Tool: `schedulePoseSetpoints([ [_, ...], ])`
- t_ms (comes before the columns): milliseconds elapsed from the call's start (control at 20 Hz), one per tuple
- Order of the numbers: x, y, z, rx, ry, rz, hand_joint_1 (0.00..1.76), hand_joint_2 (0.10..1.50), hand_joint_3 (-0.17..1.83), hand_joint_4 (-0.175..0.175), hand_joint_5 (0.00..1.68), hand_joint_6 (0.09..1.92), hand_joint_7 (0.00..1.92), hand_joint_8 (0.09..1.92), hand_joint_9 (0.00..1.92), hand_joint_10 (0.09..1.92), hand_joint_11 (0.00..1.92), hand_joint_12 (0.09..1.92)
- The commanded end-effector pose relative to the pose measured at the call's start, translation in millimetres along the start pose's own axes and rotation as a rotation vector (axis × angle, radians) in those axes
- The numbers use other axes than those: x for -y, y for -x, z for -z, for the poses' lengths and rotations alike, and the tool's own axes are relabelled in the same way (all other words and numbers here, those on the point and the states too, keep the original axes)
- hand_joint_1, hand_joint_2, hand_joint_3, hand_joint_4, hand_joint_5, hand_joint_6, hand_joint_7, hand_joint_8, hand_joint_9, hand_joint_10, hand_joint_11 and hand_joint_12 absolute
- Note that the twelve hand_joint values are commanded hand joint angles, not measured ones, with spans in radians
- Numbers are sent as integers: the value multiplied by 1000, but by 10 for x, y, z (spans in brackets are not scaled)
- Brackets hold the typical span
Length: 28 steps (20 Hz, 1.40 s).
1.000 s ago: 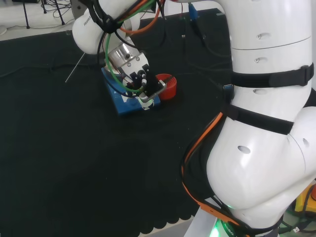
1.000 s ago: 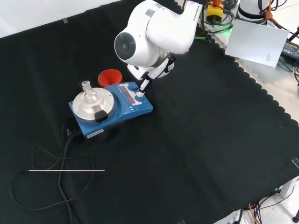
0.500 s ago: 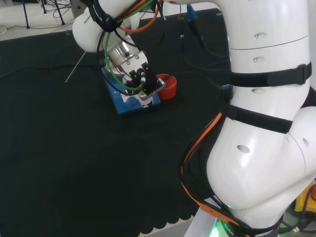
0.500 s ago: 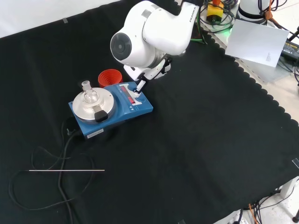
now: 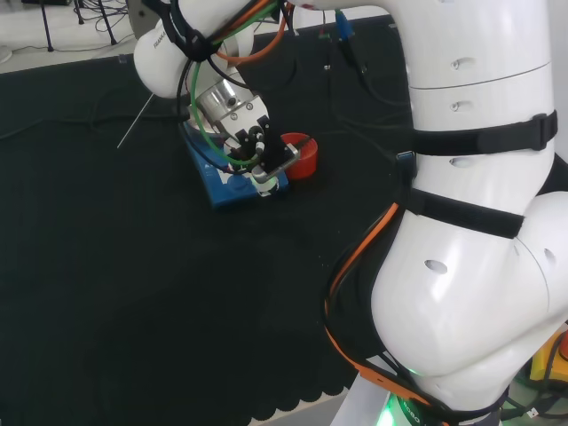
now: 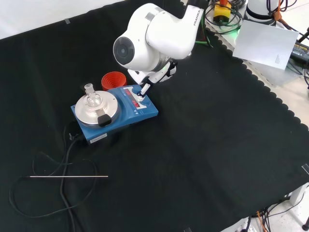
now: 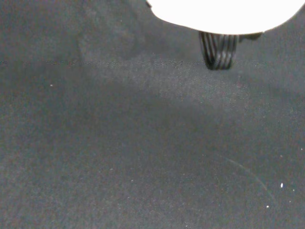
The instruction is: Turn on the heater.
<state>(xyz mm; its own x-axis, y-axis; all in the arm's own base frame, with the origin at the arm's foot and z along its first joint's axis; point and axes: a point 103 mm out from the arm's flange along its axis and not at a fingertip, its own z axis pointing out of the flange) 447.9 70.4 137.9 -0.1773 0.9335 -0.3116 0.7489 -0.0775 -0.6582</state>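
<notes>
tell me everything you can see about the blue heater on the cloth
The heater is a flat blue box lying on the black cloth, with a round silvery plate on top carrying a small clear glass flask. Its sloped panel has a red display strip and knobs. A black cable trails from its side. A red ribbed ring stands just behind it in the front view. The hand reaches down to the panel, a fingertip at a knob.

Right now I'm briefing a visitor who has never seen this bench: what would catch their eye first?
The big white arm reaching down from the front view's top, its hand at the panel of a blue heater left of centre. A small glass flask stands on the heater's round plate, and a red ring sits just behind the heater.
</notes>
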Motion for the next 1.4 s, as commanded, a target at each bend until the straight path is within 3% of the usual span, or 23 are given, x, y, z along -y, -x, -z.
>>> schedulePoseSetpoints([
  [50,11,-15,-31,13,8,-4,1544,490,1392,-13,284,87,1645,1920,1793,1768,1650,1606],
  [1100,130,130,134,-22,26,9,1545,489,1395,-14,289,87,1649,1920,1794,1769,1652,1607],
  [1400,193,47,115,-12,35,-1,1545,488,1396,-14,289,87,1649,1920,1794,1769,1653,1607],
])
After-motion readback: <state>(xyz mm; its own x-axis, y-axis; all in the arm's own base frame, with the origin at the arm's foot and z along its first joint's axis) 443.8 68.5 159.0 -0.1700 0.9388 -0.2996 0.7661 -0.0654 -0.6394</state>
